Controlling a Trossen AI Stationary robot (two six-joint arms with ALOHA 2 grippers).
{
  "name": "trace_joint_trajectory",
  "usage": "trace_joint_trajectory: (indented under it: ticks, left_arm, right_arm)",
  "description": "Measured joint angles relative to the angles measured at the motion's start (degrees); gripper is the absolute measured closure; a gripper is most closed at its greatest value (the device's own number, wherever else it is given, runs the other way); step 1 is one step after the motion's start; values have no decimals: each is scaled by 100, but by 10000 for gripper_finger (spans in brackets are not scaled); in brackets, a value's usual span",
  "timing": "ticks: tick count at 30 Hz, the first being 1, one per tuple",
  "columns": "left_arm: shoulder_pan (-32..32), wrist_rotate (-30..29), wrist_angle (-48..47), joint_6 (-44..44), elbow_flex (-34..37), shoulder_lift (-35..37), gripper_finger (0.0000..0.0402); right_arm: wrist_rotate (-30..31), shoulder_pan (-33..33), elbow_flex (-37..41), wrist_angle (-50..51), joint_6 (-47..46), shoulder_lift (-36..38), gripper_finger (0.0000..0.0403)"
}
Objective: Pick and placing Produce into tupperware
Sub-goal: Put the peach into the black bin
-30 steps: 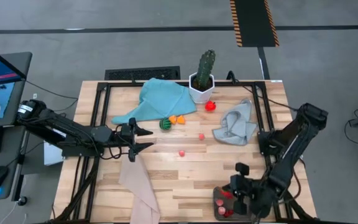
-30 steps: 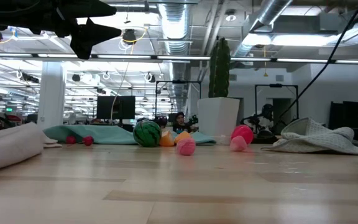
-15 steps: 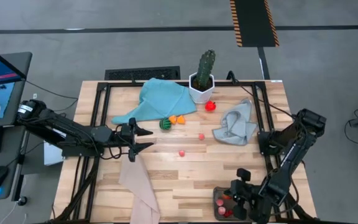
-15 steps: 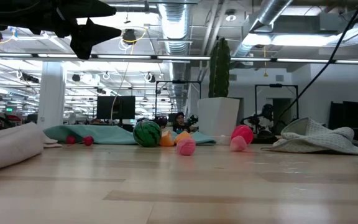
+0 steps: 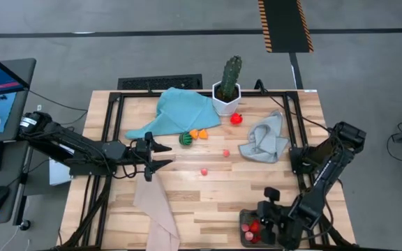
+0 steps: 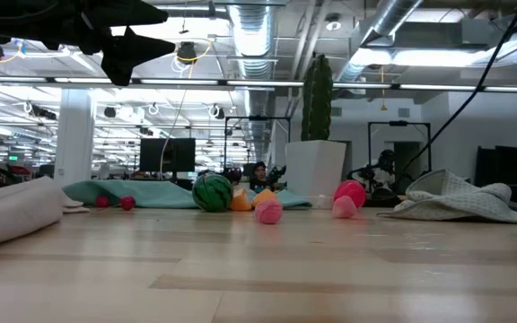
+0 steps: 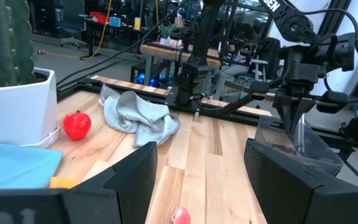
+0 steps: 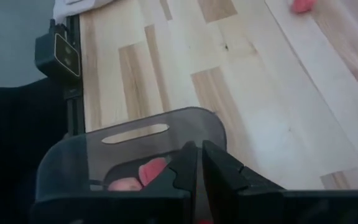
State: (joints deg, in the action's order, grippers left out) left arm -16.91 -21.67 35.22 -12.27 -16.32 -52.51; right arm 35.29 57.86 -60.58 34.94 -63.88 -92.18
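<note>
My right gripper (image 5: 257, 224) hangs over the tub (image 5: 251, 227) at the near right edge of the table (image 5: 215, 199). In the right wrist view my fingers (image 8: 185, 167) are pressed almost together, only a thin slit between them, with nothing I can see pinched; they hang above the tub, by its clear wall. Red and pink pieces (image 8: 149, 171) lie in the tub below them, and from above several red pieces (image 5: 252, 226) show inside it.

My left gripper (image 5: 160, 155) waits above the table's left middle, its fingers (image 7: 135, 168) spread wide and empty. A beige cloth (image 5: 155, 213) lies just nearer than it on the wood.

Past the tub, loose on the wood, a pink piece (image 5: 204, 171) lies near the middle, and a second pink one (image 5: 225, 153) lies a little farther and to the right. Farther again, a green striped ball (image 5: 185, 139) rests at the edge of a teal cloth (image 5: 180, 111), with two orange pieces (image 5: 199, 133) just beside it. A grey cloth (image 5: 265, 139) is bunched to the right. A red fruit (image 5: 236, 118) sits just beside the white pot (image 5: 225, 102) of the cactus (image 5: 230, 73) at the far edge.

In the low view the striped ball (image 6: 212, 192), an orange piece (image 6: 240, 200) and pink pieces (image 6: 269, 211) line up before the pot (image 6: 314, 173).
</note>
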Motion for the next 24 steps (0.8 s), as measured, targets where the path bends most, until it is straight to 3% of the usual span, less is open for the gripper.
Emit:
trace_joint_trajectory:
  ticks: [12,17,24]
  left_arm:
    - [0,0,0,0,0,0,171]
    - [0,2,0,0,0,0,171]
    - [0,2,13,-2,0,2,171]
  right_arm:
    - [38,-649,0,12,776,87,353]
    - [-285,-1088,-9,-54,1330,415,350]
    - [-485,-1958,-11,212,1864,947,307]
